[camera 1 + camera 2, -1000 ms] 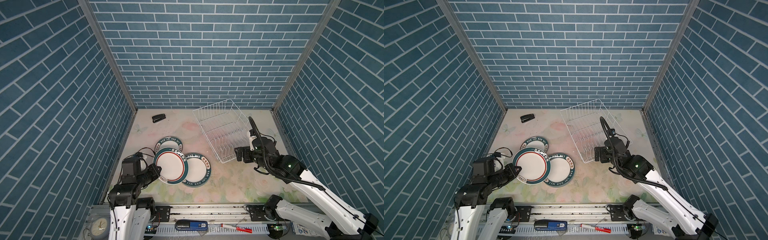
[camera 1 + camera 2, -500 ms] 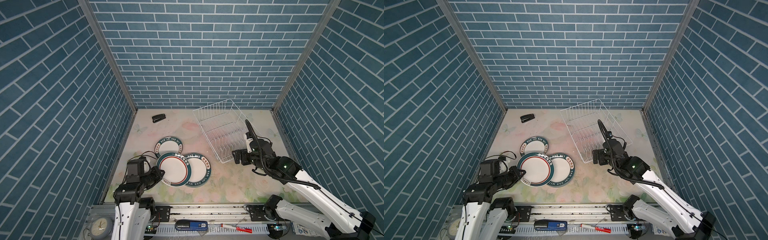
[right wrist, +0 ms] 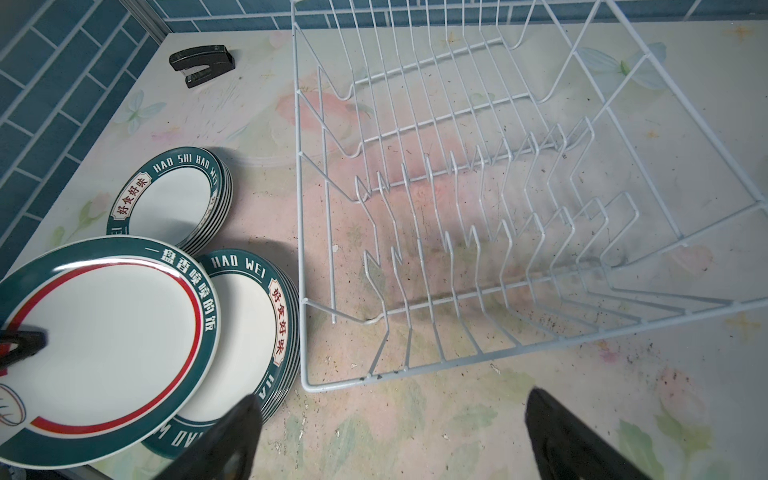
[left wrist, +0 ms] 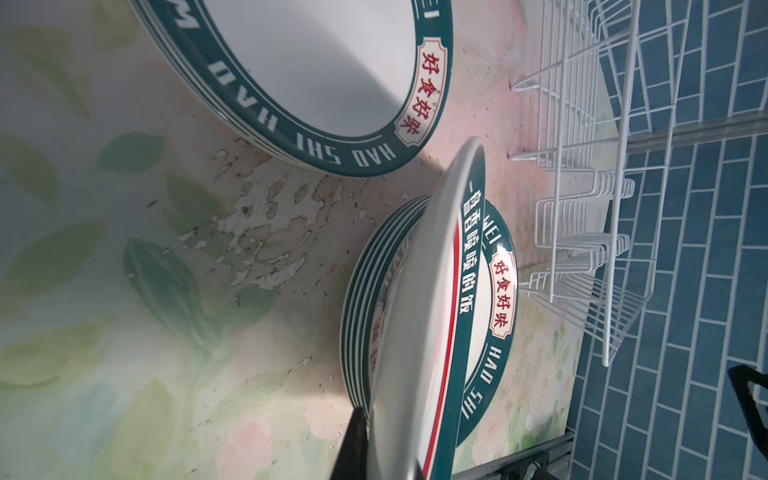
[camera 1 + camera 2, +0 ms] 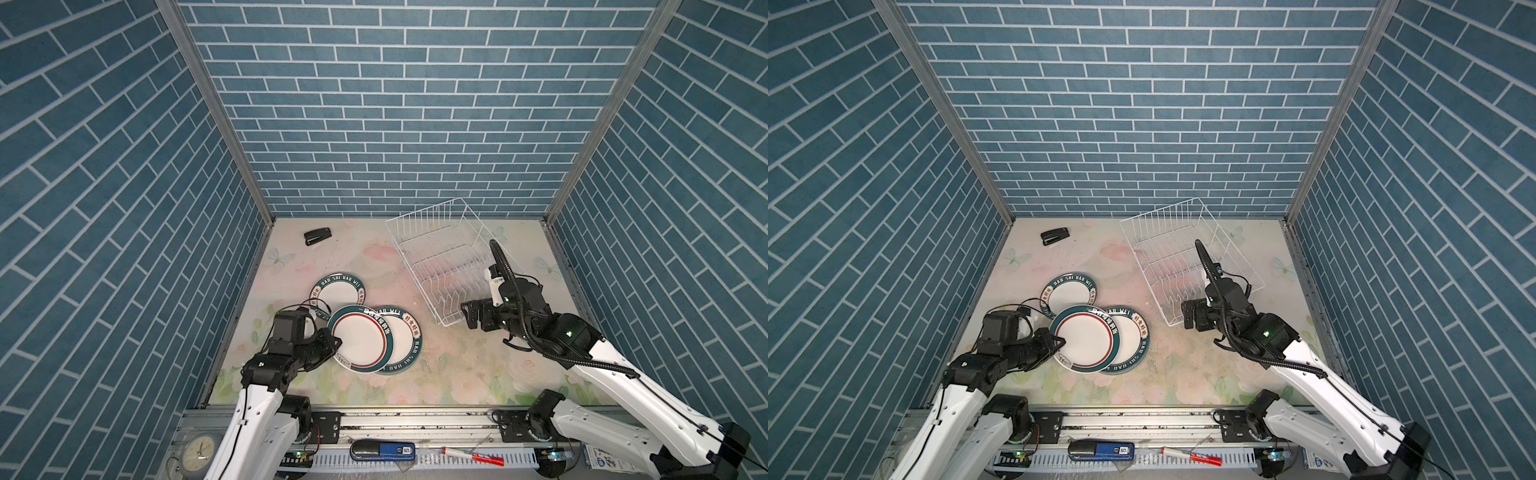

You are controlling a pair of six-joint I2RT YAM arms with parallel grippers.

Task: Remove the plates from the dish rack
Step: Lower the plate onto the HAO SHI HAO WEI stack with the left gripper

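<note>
Since a second ago the left gripper, clenched on the rim of a plate, has carried it rightward, partly over the stack at lower centre. The plate is white, green-rimmed, red-ringed and tilted. The right gripper gapes wide beside the dish rack.

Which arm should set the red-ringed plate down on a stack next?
Left. The left gripper is shut on the red-ringed plate at its rim, holding it over the stacks. The right gripper hangs open beside the empty dish rack, apart from the plates.
</note>
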